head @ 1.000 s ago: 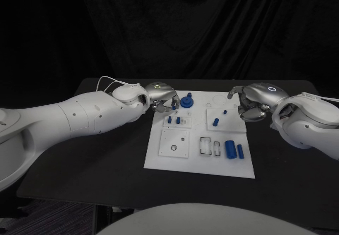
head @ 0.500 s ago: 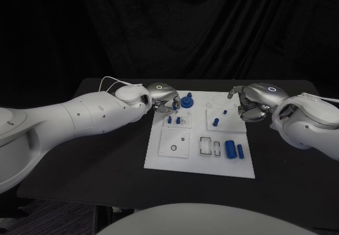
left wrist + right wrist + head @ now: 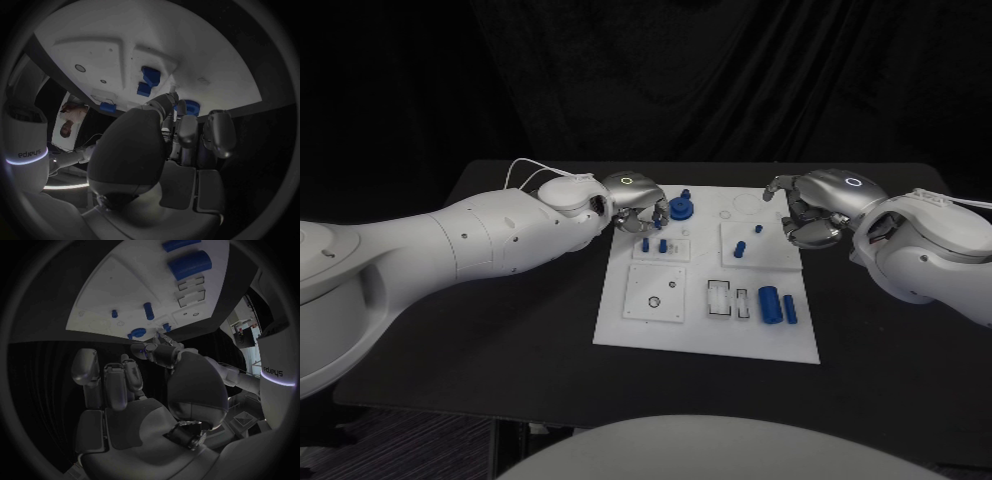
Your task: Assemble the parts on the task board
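The white task board lies mid-table. A round blue knob stands at its far edge. Two small blue pegs stand in the far-left module, and two more in the module to the right. Two blue cylinders lie at the board's right side. My left hand hovers at the far left corner, just left of the knob, fingers loosely bent and holding a small blue peg. My right hand hangs over the far right edge, holding nothing, with its fingers loosely bent.
The black table spreads round the board on all sides. Rectangular and round recesses lie in the board's near half.
My left hand has crept slightly right, closer to the blue knob. The right hand and the other parts have stayed where they were.
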